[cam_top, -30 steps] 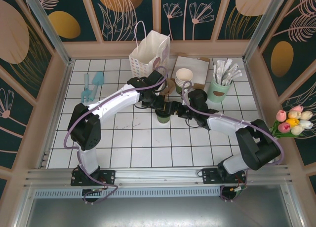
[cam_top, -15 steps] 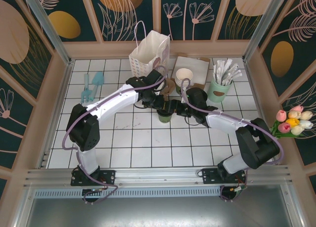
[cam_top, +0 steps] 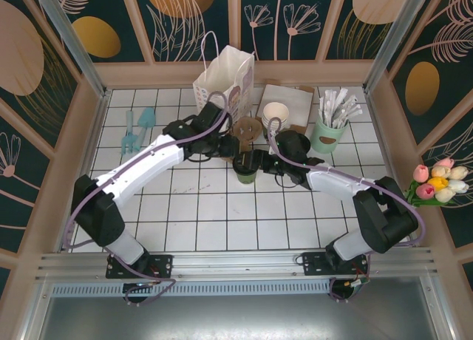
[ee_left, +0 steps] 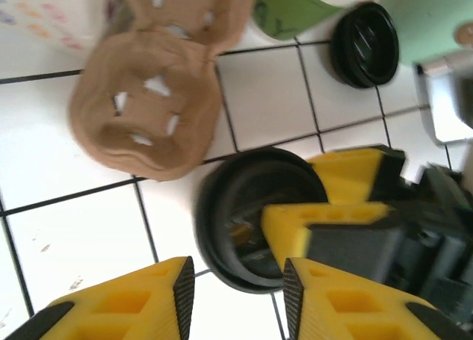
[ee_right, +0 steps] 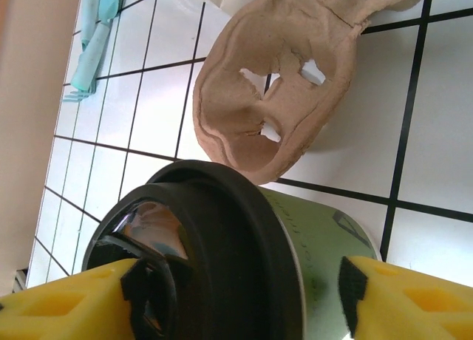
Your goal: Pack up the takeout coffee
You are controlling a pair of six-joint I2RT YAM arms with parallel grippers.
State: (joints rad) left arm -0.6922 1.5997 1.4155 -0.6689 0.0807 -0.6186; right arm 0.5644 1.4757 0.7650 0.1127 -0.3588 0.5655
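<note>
Takeout coffee [cam_top: 245, 170], a small green cup under a round black lid [ee_left: 225, 199], stands upright near the middle of the white-tiled table [cam_top: 222, 222]. It is clasped by my right claw [cam_top: 260, 165], which reaches in from the right. From that wrist, my yellow fingers [ee_right: 403, 303] bracket the cup, one against its green side and the other at the lid's rim.

My left claw [cam_top: 225, 148] hangs just left of the takeout coffee and slightly behind it, jaws parted with nothing held between them. From its own wrist, the fingertips [ee_left: 140, 303] sit close to the lid's near edge. Whether they brush it I cannot tell.

Room is tightest toward the back. A brown pulp cup carrier [cam_top: 247, 128] lies flat just behind the coffee, with a sliver of tile between them. Beyond it, the white paper bag [cam_top: 222, 77] stands upright, mouth open, against the table's rear edge.

At back right, a stack of lidless green cups [cam_top: 276, 117] and a loose black lid [ee_left: 366, 43] sit close together, near a mint-green holder of packets [cam_top: 327, 137]. Teal utensils [cam_top: 137, 129] lie well apart at the left, near the wooden side rail [cam_top: 81, 155].

Open tile runs from the coffee toward the near edge and out to the left, bounded by my two forearms, which angle in from either side. A bunch of tulips [cam_top: 440, 181] rests outside the right wall.
</note>
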